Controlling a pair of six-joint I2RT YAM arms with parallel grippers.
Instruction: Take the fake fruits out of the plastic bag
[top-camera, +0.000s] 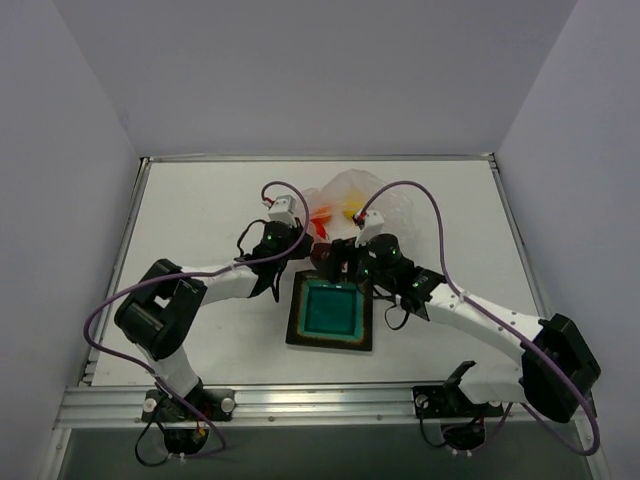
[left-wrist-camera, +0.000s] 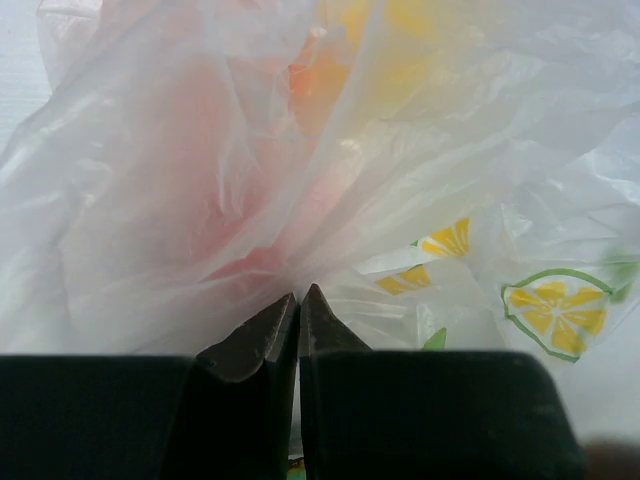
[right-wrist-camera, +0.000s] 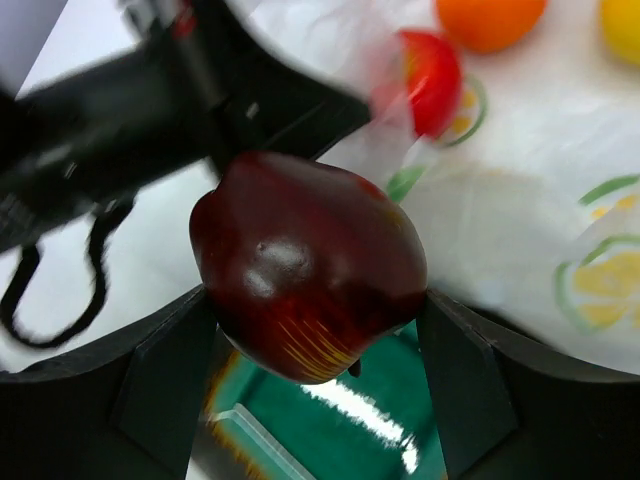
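From above, the plastic bag (top-camera: 365, 195) lies crumpled near the middle of the bench's (top-camera: 200, 200) far edge. Only a red, an orange and a yellow smudge show through it. Both pincers' tips are lost among dark wrist parts, with the right gripper (top-camera: 328, 258) over the far rim of the single teal plate (top-camera: 296, 322). The left wrist camera shows what that view hides: the left gripper (left-wrist-camera: 298, 300) is clenched on a fold of the film. Orange, yellow and pink blurs lie behind it, with no fruit outline clear. Only the right wrist camera lets four fruits be counted. The dark red fruit (right-wrist-camera: 310, 275) is grasped between the right gripper's fingers above the plate. The bright red fruit (right-wrist-camera: 432, 75), orange fruit (right-wrist-camera: 490, 15) and yellow fruit (right-wrist-camera: 622, 25) sit at the bag, the last two cut off by the view's top edge. Whether they lie on or inside the film I cannot tell.
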